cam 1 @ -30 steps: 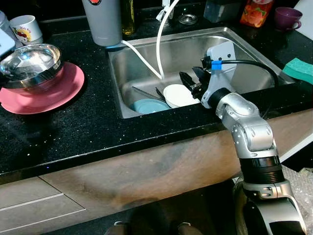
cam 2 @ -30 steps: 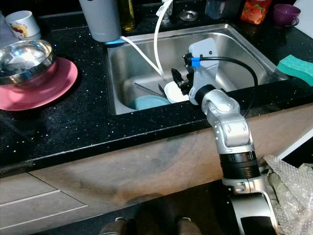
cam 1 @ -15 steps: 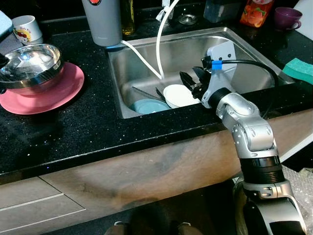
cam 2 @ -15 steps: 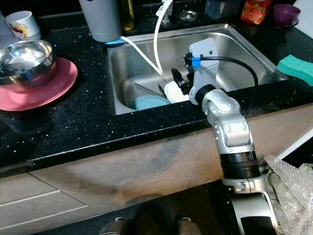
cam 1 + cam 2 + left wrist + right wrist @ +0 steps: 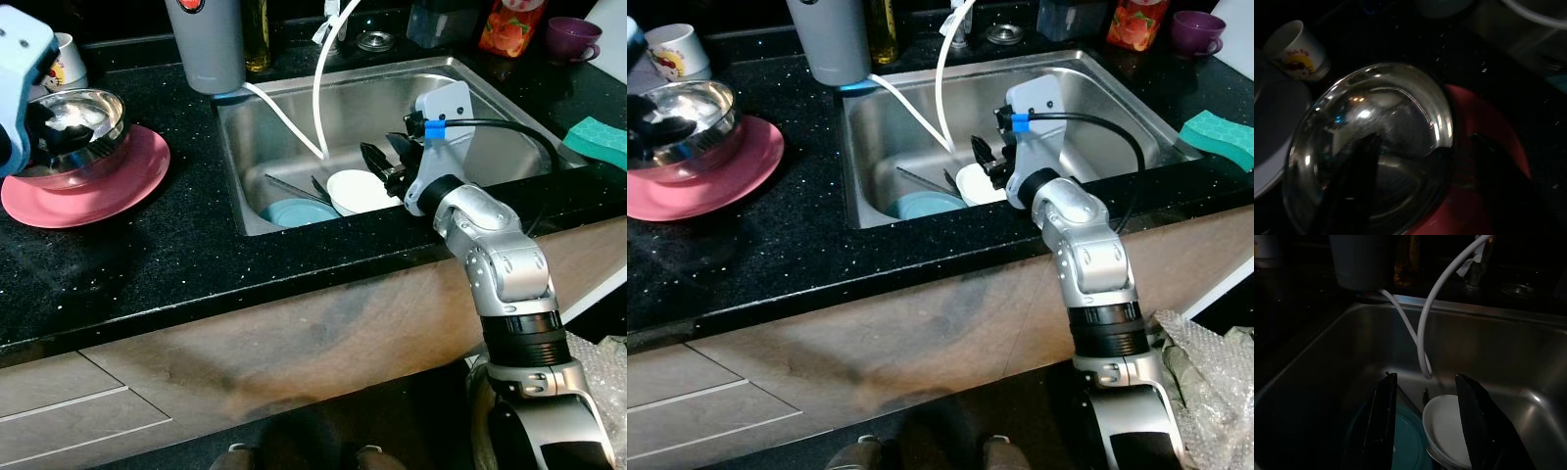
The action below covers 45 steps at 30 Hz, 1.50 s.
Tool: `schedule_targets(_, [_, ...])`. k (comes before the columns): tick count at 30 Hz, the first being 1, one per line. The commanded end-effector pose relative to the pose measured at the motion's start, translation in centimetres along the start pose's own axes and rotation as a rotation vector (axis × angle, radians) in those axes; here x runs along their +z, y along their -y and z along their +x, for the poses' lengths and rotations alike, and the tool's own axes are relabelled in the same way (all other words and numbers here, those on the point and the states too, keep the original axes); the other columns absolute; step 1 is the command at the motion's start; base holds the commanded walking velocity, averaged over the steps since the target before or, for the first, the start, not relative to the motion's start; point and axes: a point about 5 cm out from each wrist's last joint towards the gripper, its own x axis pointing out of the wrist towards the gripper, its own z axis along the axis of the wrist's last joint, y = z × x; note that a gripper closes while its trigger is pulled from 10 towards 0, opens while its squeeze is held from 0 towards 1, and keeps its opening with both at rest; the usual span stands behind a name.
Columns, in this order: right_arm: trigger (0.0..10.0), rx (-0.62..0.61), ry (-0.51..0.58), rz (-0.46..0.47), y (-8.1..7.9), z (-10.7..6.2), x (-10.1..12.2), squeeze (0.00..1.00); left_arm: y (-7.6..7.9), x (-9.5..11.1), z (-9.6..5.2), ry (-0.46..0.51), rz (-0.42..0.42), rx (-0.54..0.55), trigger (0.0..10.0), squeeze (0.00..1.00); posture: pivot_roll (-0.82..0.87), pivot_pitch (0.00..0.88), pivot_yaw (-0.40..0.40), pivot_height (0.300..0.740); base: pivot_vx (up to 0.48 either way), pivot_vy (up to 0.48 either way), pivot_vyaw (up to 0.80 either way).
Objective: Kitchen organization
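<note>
The right gripper (image 5: 1427, 423) hung with its black fingers (image 5: 1382, 418) spread apart above a white bowl (image 5: 1447, 428) and a teal plate (image 5: 1400, 440) in the steel sink (image 5: 1327, 377), where a white hose (image 5: 1425, 333) looped down.

The right arm (image 5: 495, 264) is silver with ribbed black joints; a white plate, blue connector (image 5: 434, 128) and looping black cable (image 5: 509, 132) sit above its black-fingered end effector (image 5: 384, 162).
</note>
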Motion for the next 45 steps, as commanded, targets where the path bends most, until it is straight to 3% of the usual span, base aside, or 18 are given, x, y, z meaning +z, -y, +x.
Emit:
schedule_targets(1, [10.0, -0.007, -0.001, 0.012, 0.2, -0.3, -0.2, 0.0, -0.2, 0.2, -0.2, 0.007, -0.026, 0.013, 10.0, 1.0, 0.04, 0.112, 0.014, 0.74, 0.0, 0.0, 0.0])
schedule_targets(3, [10.0, -0.009, 0.001, 0.014, 0.2, -0.2, -0.1, 0.0, -1.8, -0.1, -0.3, -0.022, -0.018, 0.148, 10.0, 1.0, 0.04, 0.112, 0.015, 0.74, 0.0, 0.0, 0.0])
schedule_targets(4, [10.0, -0.01, 0.001, 0.014, 0.2, -0.2, -0.1, 0.0, -2.9, -0.4, -0.5, -0.043, -0.02, 0.233, 10.0, 0.23, 0.04, 0.116, 0.014, 0.74, 0.0, 0.0, 0.0])
schedule_targets(5, [10.0, -0.011, 0.001, 0.014, 0.2, -0.2, -0.1, 0.0, -3.8, -0.6, -0.8, -0.056, -0.023, 0.302, 10.0, 0.0, 0.04, 0.116, 0.014, 0.74, 0.0, 0.0, 0.0])
schedule_targets(8, [10.0, -0.012, 0.0, 0.014, 0.3, -0.2, -0.2, 0.0, -5.4, -1.1, -1.7, -0.086, -0.032, 0.425, 10.0, 0.0, 0.05, 0.12, 0.013, 0.74, 0.0, 0.0, 0.0])
schedule_targets(11, [10.0, -0.014, -0.001, 0.015, 0.3, -0.2, -0.2, 0.0, -5.6, -1.0, -1.8, -0.042, -0.017, 0.431, 10.0, 0.0, 0.05, 0.123, 0.009, 0.74, 0.0, 0.0, 0.0])
schedule_targets(14, [10.0, -0.013, -0.001, 0.016, 0.3, -0.1, -0.2, 0.0, -1.8, 0.2, -0.8, 0.082, 0.003, 0.128, 10.0, 0.0, 0.05, 0.122, 0.006, 0.74, 0.0, 0.0, 0.0])
schedule_targets(15, [10.0, -0.013, -0.001, 0.016, 0.3, -0.1, -0.2, 0.0, -1.8, 0.2, -0.8, 0.082, 0.003, 0.128, 10.0, 0.0, 0.05, 0.122, 0.006, 0.74, 0.0, 0.0, 0.0])
schedule_targets(16, [10.0, -0.012, 0.002, 0.016, 0.3, 0.0, -0.1, 0.0, 1.5, 1.3, -0.4, 0.187, 0.008, -0.086, 10.0, 0.0, 0.05, 0.124, 0.005, 0.74, 0.0, 0.0, 0.0])
schedule_targets(21, [10.0, -0.014, 0.005, 0.016, 0.3, 0.0, 0.0, 0.0, 3.4, 2.4, -0.2, 0.273, 0.029, -0.188, 10.0, 0.0, 0.05, 0.123, 0.008, 0.74, 0.0, 0.0, 0.0])
schedule_targets(25, [10.0, -0.016, 0.006, 0.015, 0.4, 0.0, 0.0, 0.0, 4.3, 2.1, -0.3, 0.254, 0.057, -0.265, 10.0, 0.0, 0.04, 0.125, 0.014, 0.74, 0.0, 0.0, 0.0])
schedule_targets(29, [10.0, -0.025, 0.005, 0.015, 0.6, -0.2, 0.0, 0.0, 4.0, 1.5, -1.1, 0.215, 0.183, -0.302, 10.0, 0.02, 0.04, 0.126, 0.016, 0.74, 0.0, 0.0, 0.0])
schedule_targets(30, [10.0, -0.028, 0.002, 0.014, 0.7, -0.3, 0.0, 0.0, 3.0, 1.0, -1.6, 0.17, 0.341, -0.273, 10.0, 1.0, 0.04, 0.131, 0.014, 0.74, 0.0, 0.0, 0.0])
schedule_targets(31, [10.0, -0.028, 0.002, 0.014, 0.7, -0.3, 0.0, 0.0, 3.0, 1.0, -1.6, 0.17, 0.341, -0.273, 10.0, 1.0, 0.04, 0.131, 0.014, 0.74, 0.0, 0.0, 0.0])
schedule_targets(36, [10.0, -0.025, 0.001, 0.017, 0.6, -0.2, 0.0, 0.0, 2.2, 1.2, -3.0, 0.166, 0.588, -0.282, 10.0, 1.0, 0.05, 0.134, 0.01, 0.74, 0.0, 0.0, 0.0])
schedule_targets(37, [10.0, -0.025, 0.001, 0.017, 0.6, -0.2, 0.0, 0.0, 2.2, 1.2, -3.0, 0.166, 0.588, -0.282, 10.0, 1.0, 0.05, 0.134, 0.01, 0.74, 0.0, 0.0, 0.0])
schedule_targets(38, [10.0, -0.024, 0.002, 0.017, 0.6, -0.2, 0.0, 0.0, 2.3, 1.4, -3.2, 0.165, 0.639, -0.282, 10.0, 0.0, 0.05, 0.134, 0.01, 0.74, 0.0, 0.0, 0.0])
schedule_targets(45, [10.0, -0.02, 0.002, 0.02, 0.6, -0.1, 0.0, 0.0, 2.3, 0.8, -3.9, 0.112, 0.786, -0.336, 10.0, 0.0, 0.05, 0.136, 0.009, 0.74, 0.0, 0.0, 0.0])
